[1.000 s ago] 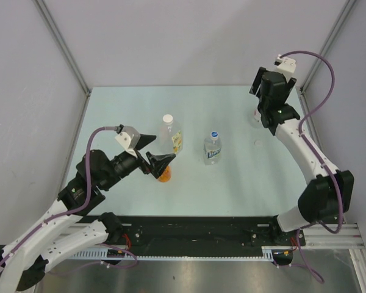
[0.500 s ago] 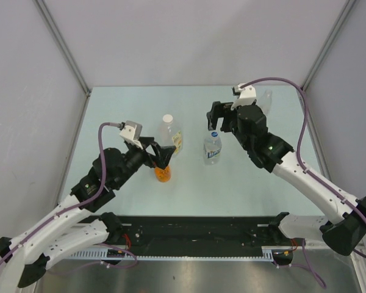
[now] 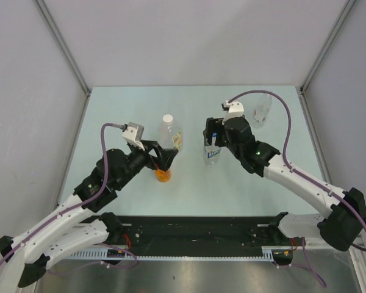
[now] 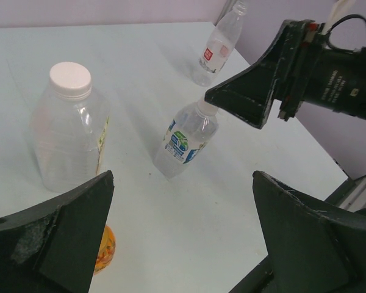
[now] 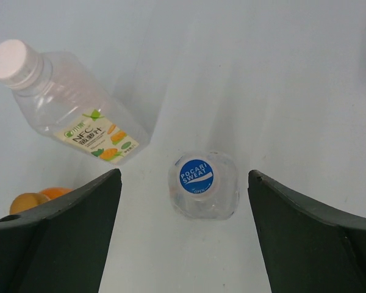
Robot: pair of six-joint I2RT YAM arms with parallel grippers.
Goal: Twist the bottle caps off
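Directly beneath the right claw [image 5: 184,177] sits the round blue plastic cap with a white mark [image 5: 196,176], on the mid-sized clear plastic bottle with a blue label [image 4: 184,139]. That claw has swung over from the far right corner, leaving the small slim clear bottle [image 3: 262,108] well behind it. It now straddles the cap with jaws wide, touching nothing. I judge the blue cap is next and not yet gripped.

The left claw [image 3: 161,160] has crept forward, also spread wide and empty, above a small round orange object [image 3: 163,175]. Just ahead of it stands the large clear bottle with a yellow label [image 3: 172,139], its plain white cap [image 3: 168,119] on.

Bare pale worktop [image 3: 110,116] surrounds the right claw. The large bottle is its nearest neighbour, and the edges are well apart.
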